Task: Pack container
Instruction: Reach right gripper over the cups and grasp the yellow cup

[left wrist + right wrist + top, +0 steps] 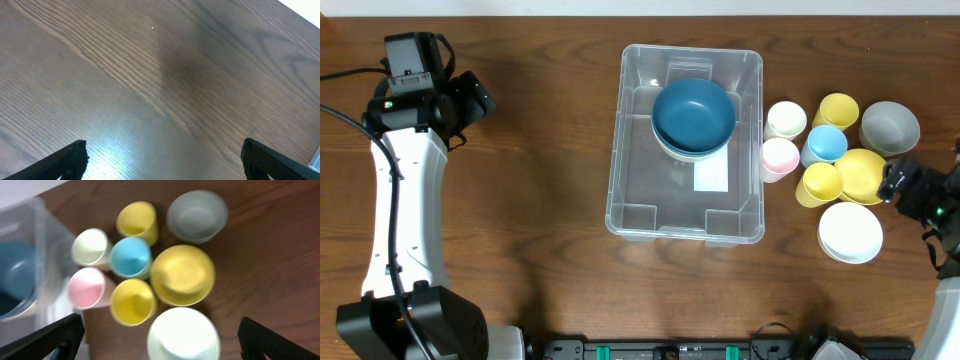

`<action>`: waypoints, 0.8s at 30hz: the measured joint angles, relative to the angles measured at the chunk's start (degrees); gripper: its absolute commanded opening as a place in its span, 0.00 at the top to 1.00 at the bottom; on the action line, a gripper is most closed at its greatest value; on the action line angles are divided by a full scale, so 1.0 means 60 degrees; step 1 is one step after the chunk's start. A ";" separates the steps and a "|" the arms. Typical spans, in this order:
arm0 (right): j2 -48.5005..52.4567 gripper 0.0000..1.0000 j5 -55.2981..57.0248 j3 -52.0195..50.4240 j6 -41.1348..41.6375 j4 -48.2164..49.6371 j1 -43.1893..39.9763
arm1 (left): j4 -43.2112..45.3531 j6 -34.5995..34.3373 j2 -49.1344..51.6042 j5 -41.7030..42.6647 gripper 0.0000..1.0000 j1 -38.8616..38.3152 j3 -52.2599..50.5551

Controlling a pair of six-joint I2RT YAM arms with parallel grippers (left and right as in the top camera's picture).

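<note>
The container (660,200), a large clear bin, stands mid-table and holds a dark blue bowl (694,113) stacked on a paler one, beside a white label (711,175). My right gripper (892,186) hovers open over the crockery to the bin's right. In the right wrist view the gripper (160,321) has its fingers spread either side of a white bowl (183,335) below it, holding nothing, and the container (45,245) shows at the left. My left gripper (470,100) is open at the far left. In the left wrist view that gripper (164,145) is over bare wood.
Right of the bin stand a cream cup (785,120), pink cup (780,157), blue cup (826,144), two yellow cups (837,110) (818,185), a grey bowl (889,127), a yellow bowl (862,175) and the white bowl (850,232).
</note>
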 measured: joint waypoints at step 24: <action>0.4076 0.42 0.0215 -0.0466 -0.1089 0.0732 0.2073 | 0.0000 0.0000 0.0000 -0.0004 0.02 0.0000 0.0000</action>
